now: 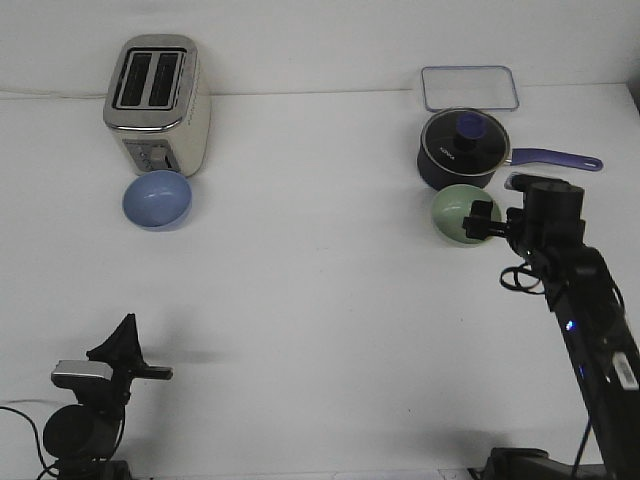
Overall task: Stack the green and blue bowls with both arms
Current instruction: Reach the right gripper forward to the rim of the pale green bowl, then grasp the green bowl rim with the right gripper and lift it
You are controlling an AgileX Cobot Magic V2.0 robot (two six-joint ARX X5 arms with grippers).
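Front view: my right pincer point(484, 222) hovers open by the near rim of the pale mint-green matte round bowl point(458, 213), which tips its opening toward me, just before the dark navy lidded saucepan point(463, 150). The light periwinkle-blue matte bowl point(158, 198) sits before the cream-and-chrome toaster point(157, 102) on the plain white table point(320, 320). My left pincer is shut.
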